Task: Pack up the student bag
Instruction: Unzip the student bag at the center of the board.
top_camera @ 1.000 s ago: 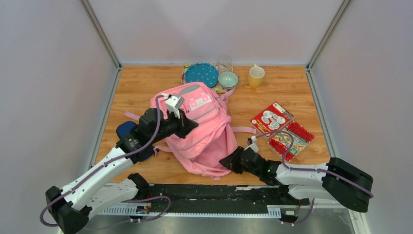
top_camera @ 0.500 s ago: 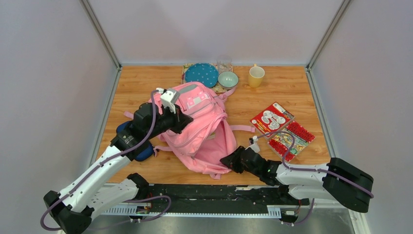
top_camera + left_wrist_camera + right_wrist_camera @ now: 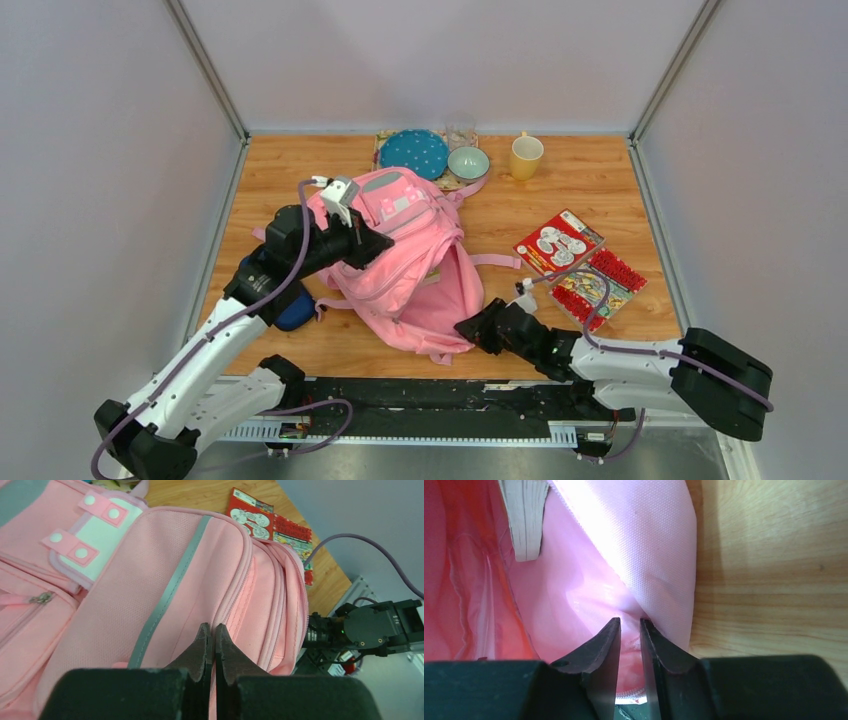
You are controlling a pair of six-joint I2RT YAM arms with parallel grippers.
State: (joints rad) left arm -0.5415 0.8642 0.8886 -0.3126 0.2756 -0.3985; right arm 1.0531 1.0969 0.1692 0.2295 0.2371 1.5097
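Note:
The student bag (image 3: 410, 270), pink with grey trims and a white-pink patch, lies mid-table with its main compartment gaping toward the front. My left gripper (image 3: 378, 245) is shut on a fold of the bag's front panel and holds it lifted to the left. In the left wrist view its jaws (image 3: 210, 627) meet, with pink fabric (image 3: 165, 570) pinched between them. My right gripper (image 3: 468, 330) is at the bag's near lower edge. In the right wrist view its jaws (image 3: 630, 622) stand narrow on the bag's zip rim, with the pink lining (image 3: 574, 580) ahead.
Red picture books (image 3: 575, 262) lie right of the bag. A yellow mug (image 3: 526, 157), a teal bowl (image 3: 468, 162), a blue dotted plate (image 3: 414, 153) and a glass (image 3: 460, 130) stand at the back. A navy pouch (image 3: 293, 315) lies under my left arm.
My left gripper has moved left and toward the back, dragging the bag's front panel with it, so the opening has widened. The right gripper has stayed partly open, shifting only slightly.

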